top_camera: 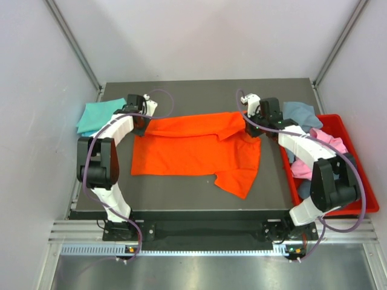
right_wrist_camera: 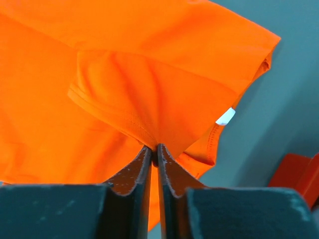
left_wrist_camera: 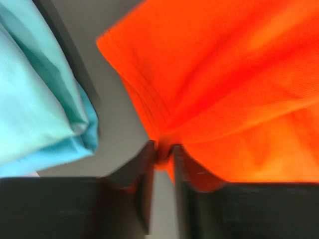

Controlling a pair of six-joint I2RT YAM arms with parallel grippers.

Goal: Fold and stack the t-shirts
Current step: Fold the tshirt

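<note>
An orange shirt lies spread across the middle of a dark table. Its far edge is folded over toward the near side in a long band. One sleeve sticks out at the near right corner.

The left claw is at the shirt's far left corner. Its wrist view is blurred, but it shows the jaws narrow, with a pinch of orange cloth between the tips and creases fanning out from it. The right claw is at the far right corner, jaws almost together on a gathered fold of the same shirt. A small white label peeks out from under a fold just beyond it. From above, both claws' fingertips are hidden under the wrists, so the grips cannot be made out there.

A teal shirt lies at the table's far left edge, just beside the orange one, partly covered by the left arm. To the right, a red bin holds a pink shirt. A grey-blue shirt hangs over its far end. The right arm crosses both, so their full shape is hidden.
</note>
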